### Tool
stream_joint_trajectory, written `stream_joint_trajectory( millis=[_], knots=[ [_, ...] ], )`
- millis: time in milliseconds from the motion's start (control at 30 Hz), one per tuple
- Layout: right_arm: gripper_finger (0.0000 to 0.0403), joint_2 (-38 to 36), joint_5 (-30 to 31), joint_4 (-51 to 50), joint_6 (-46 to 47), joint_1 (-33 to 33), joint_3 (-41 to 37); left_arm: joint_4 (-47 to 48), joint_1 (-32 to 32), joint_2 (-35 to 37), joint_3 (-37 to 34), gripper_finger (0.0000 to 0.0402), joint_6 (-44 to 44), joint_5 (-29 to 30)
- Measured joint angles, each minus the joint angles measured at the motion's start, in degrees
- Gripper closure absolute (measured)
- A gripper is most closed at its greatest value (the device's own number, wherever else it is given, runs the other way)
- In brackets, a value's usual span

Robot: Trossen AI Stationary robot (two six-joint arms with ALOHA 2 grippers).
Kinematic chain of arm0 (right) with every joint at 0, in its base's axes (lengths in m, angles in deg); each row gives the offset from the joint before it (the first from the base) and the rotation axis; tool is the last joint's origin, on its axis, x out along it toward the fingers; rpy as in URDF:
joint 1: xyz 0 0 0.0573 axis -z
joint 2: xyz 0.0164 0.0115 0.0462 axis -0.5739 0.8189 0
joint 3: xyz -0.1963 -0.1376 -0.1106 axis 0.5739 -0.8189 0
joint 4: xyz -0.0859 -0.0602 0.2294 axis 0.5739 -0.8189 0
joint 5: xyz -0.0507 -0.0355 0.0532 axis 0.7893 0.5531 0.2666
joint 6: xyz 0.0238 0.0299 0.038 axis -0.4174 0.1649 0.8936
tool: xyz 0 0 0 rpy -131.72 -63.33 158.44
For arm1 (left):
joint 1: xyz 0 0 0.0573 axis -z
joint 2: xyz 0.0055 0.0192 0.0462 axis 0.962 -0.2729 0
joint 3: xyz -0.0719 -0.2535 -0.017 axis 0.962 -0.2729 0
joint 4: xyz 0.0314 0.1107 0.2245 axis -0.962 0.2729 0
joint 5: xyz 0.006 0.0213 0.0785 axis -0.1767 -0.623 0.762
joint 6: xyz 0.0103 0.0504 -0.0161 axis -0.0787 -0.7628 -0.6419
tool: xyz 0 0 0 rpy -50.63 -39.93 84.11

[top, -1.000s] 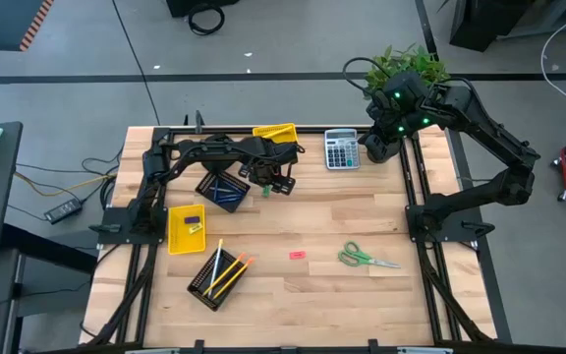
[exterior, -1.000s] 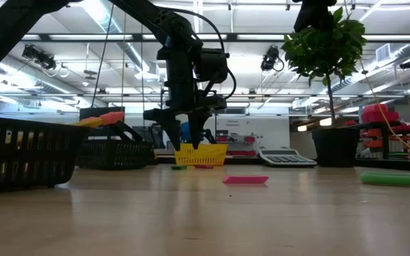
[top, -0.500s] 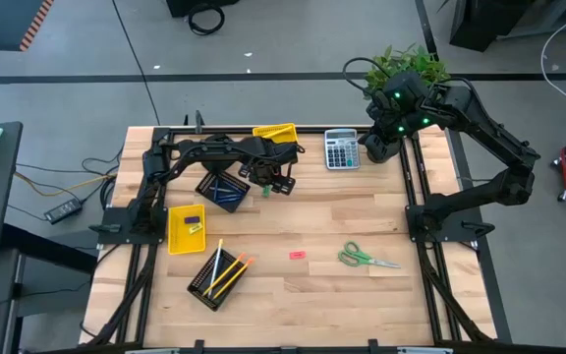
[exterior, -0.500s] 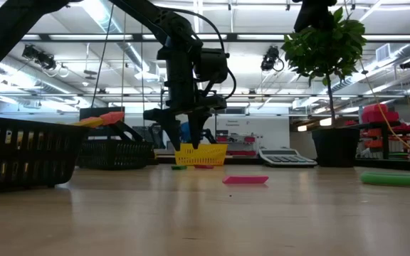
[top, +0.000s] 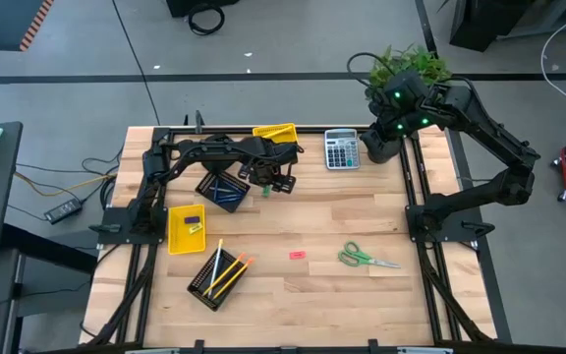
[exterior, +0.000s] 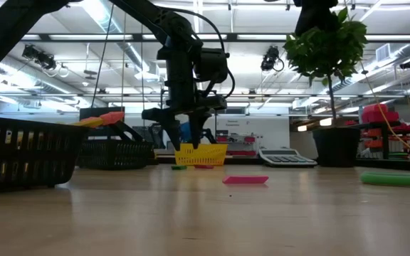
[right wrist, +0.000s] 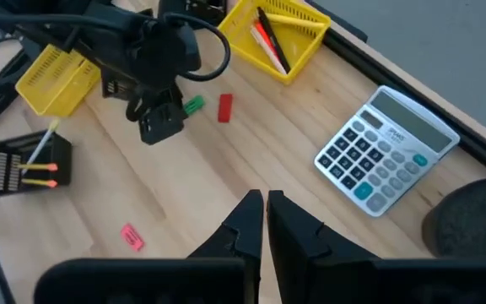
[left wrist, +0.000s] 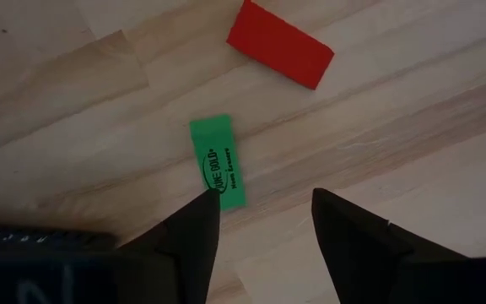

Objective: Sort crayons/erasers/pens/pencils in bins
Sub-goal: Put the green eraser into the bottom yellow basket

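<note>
Left tool (left wrist: 260,221) half open, low over the bench (top: 342,211); green eraser (left wrist: 219,162) lies flat just at one fingertip (left wrist: 202,221), not gripped. Red eraser (left wrist: 280,44) beside it, apart. Right tool (right wrist: 266,215) clenched, empty, raised near the calculator (right wrist: 387,152).

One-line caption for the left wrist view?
Left pincer, open, hovers over a green eraser on the wooden table, with a red eraser lying apart beyond it.
</note>
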State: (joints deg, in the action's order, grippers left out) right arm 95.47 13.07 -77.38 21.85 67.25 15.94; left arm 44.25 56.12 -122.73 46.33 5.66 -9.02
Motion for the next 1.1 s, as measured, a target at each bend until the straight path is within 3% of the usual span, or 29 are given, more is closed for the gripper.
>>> stream_joint_trajectory(
  millis=[400, 733, 1100],
  knots=[
    [0.0377, 0.0, 0.1, 0.1, 5.3, -0.6, 0.0, -0.3, 0.0, -0.6, -0.7, 0.0214, -5.6, 0.1],
    [0.0377, 0.0, 0.1, 0.2, 4.7, -1.3, 0.0, -1.5, -0.2, -1.0, -2.0, 0.0205, -4.0, 0.9],
    [0.0377, 0.0, 0.3, 0.2, 4.0, -1.3, 0.0, -0.4, -1.1, -2.1, -2.1, 0.0225, -4.2, 1.4]
  ],
)
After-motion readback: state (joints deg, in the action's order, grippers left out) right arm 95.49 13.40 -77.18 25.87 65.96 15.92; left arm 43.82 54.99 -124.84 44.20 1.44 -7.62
